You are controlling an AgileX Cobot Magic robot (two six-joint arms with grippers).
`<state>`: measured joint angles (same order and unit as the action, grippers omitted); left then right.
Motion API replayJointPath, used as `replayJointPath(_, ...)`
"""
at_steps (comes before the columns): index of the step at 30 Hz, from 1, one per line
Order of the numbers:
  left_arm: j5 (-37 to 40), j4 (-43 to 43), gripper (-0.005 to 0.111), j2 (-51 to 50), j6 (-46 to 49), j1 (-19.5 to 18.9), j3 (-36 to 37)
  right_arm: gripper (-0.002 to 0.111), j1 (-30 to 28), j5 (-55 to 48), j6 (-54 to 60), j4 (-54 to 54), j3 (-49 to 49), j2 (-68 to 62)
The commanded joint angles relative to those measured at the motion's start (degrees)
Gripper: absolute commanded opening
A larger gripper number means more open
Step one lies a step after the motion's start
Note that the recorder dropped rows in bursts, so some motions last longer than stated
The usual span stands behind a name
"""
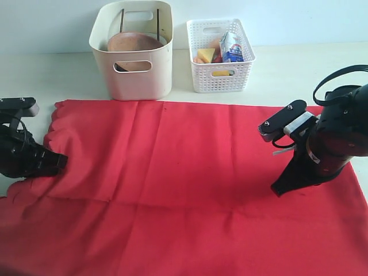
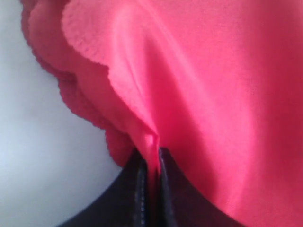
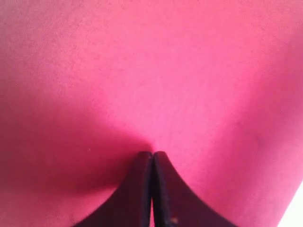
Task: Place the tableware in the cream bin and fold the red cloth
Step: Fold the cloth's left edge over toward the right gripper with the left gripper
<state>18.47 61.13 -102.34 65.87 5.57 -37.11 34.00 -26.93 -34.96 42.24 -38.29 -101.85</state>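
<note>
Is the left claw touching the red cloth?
Touching. The left wrist view shows the left claw shut on a raised fold of the red cloth, with the fabric pinched between its tips.

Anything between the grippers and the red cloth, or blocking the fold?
Nothing visible: the red cloth is bare, cream bin and white basket beyond its far edge. The left gripper pinches its scalloped edge; the right gripper rests on it.
</note>
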Motion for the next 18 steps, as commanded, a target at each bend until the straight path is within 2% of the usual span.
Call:
replayJointPath(1, 7.55, -1.97, 0.0, 8.63, -0.51, 0.24, 1.23, 0.0, -0.3, 3.31, 0.99, -5.31, 1.31, -1.29)
replayJointPath(3, 10.64, -2.23, 0.0, 15.5, -1.89, 1.19, 0.31, 0.0, -0.3, 3.31, 1.12, -5.72, 1.31, -1.29)
replayJointPath(5, 11.11, -2.58, 0.0, 21.56, -4.0, 4.28, -0.08, 0.0, -0.3, 4.63, 2.12, -8.08, 1.2, -1.29)
replayJointPath(7, 10.94, -5.98, 0.0, 24.4, -8.6, 9.55, -0.8, 0.0, -0.03, 9.21, 7.88, -14.49, 1.2, -1.29)
replayJointPath(9, 8.55, -9.48, 0.0, 24.42, -14.37, 16.98, -2.13, 0.0, 0.55, 11.81, 18.2, -25.46, 1.2, -1.29)
replayJointPath(12, 3.73, -9.91, 0.0, 22.68, -17.14, 28.42, -5.18, 0.0, 1.25, 10.49, 28.98, -36.04, 0.18, -1.54)
replayJointPath(14, 2.0, -9.91, 0.0, 19.93, -19.4, 35.13, -8.36, 0.0, 1.25, 8.64, 32.18, -39.74, -1.18, -2.08)
replayJointPath(16, 0.63, -9.91, 0.0, 14.94, -20.04, 40.22, -12.01, 0.0, 1.25, 7.26, 32.18, -39.7, -1.65, -2.06)
replayJointPath(18, 0.25, -9.91, 0.0, 10.71, -20.16, 43.25, -15.44, 0.0, 1.25, 6.39, 31.96, -37.42, -1.65, -1.56)
